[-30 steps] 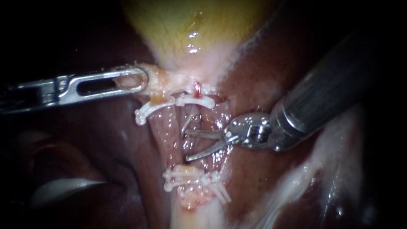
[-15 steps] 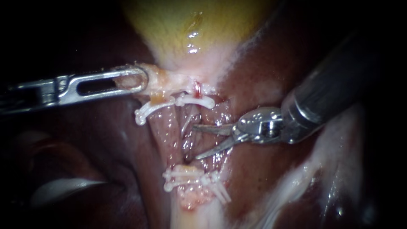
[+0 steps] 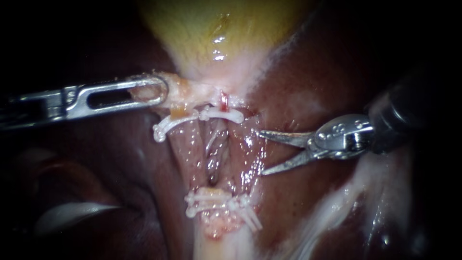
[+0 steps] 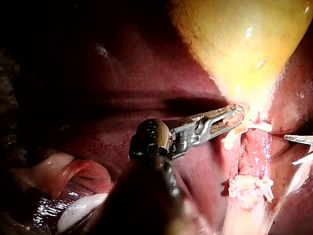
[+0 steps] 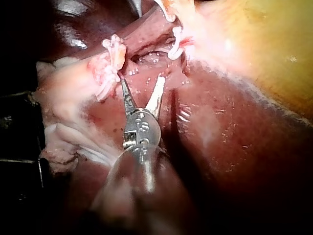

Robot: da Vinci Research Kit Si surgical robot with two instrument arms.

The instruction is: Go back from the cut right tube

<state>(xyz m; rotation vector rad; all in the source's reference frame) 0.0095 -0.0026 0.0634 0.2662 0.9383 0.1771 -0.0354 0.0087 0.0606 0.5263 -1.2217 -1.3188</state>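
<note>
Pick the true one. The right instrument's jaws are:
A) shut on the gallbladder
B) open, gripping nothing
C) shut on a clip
B: a clear gap shows between the jaws of the right instrument, and nothing is gripped between them.

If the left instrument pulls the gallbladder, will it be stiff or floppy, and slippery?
Probably floppy: the gallbladder tapers into a drawn-out neck where the left instrument holds it. Likely slippery: wet highlights shine on its surface.
</note>
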